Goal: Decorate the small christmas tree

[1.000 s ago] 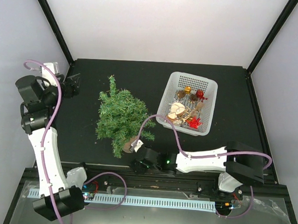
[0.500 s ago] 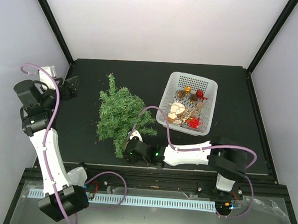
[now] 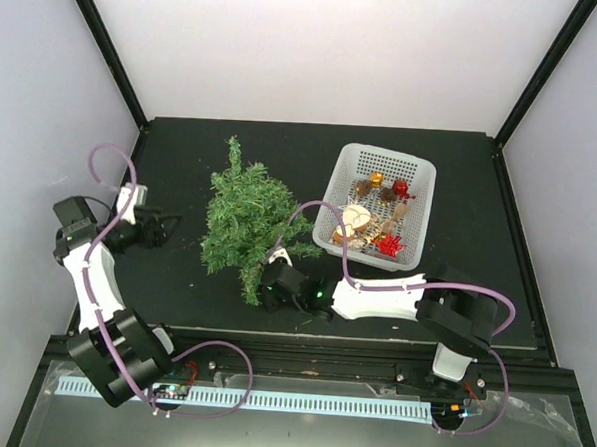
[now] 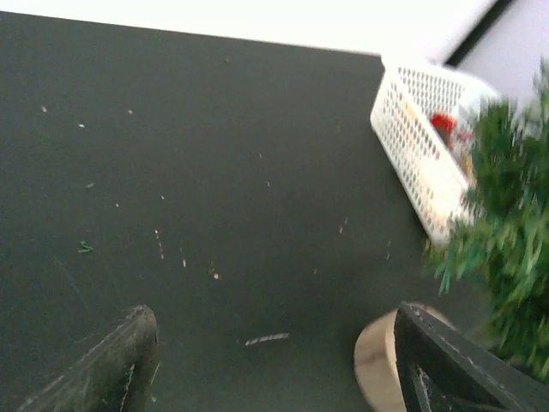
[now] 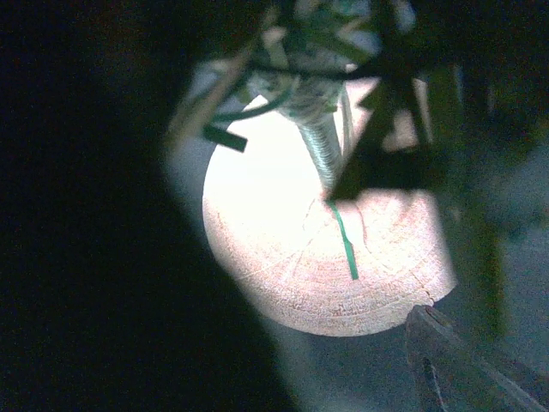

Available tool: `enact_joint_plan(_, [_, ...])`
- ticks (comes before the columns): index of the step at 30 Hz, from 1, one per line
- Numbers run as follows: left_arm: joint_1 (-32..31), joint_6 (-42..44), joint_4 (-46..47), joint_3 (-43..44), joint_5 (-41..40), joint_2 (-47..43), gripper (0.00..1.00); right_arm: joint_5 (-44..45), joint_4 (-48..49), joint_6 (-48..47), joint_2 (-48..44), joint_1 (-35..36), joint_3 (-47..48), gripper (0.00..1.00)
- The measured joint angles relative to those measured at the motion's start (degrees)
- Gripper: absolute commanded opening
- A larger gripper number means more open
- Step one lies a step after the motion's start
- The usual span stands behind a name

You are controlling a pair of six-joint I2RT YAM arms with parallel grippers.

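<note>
Small christmas tree (image 3: 247, 216) lying tipped on table (image 3: 172, 157), top pointing 11 o'clock. Right gripper (image 3: 272, 282) open at its round wooden base (image 5: 330, 257), at tree's 5 o'clock end. Left gripper (image 3: 168, 227) coming down at tree's 9 o'clock, fingers apart, holding nothing. Step: standing tree up. Next: setting base flat, then fetching toys from basket (image 3: 421, 175) at 2 o'clock.

Bare table (image 3: 172, 157) lies open between the left end effector (image 3: 166, 225) and the small christmas tree (image 3: 244, 216). On the tree's other side the branches seem to reach the white basket (image 3: 387, 151), leaving little passage. The right arm (image 3: 375, 300) stretches low across the near edge.
</note>
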Motion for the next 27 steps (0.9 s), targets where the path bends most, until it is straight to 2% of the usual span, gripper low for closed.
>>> enact_joint_plan(3, [0.0,13.5,-3.5,-4.7,0.3,-1.6,0.75,-0.7,0.1,0.0,0.0,-0.1,0.0,0.79])
enact_joint_plan(7, [-2.4,22.9,-6.2,-9.6,-1.1,-4.5,0.75,-1.5,0.1,0.0,0.0,-0.2,0.0,0.79])
enact_joint_plan(12, [-8.8,25.9,-5.2,-9.9,-4.8,-7.3,0.75,-2.8,-0.2,0.1,0.5,-0.7,0.9,0.79])
enact_joint_plan(27, [-9.4,26.3,1.6,-14.3,-10.7,-11.5,0.74,-7.2,-2.7,3.7,10.3,-6.2,11.5,0.76])
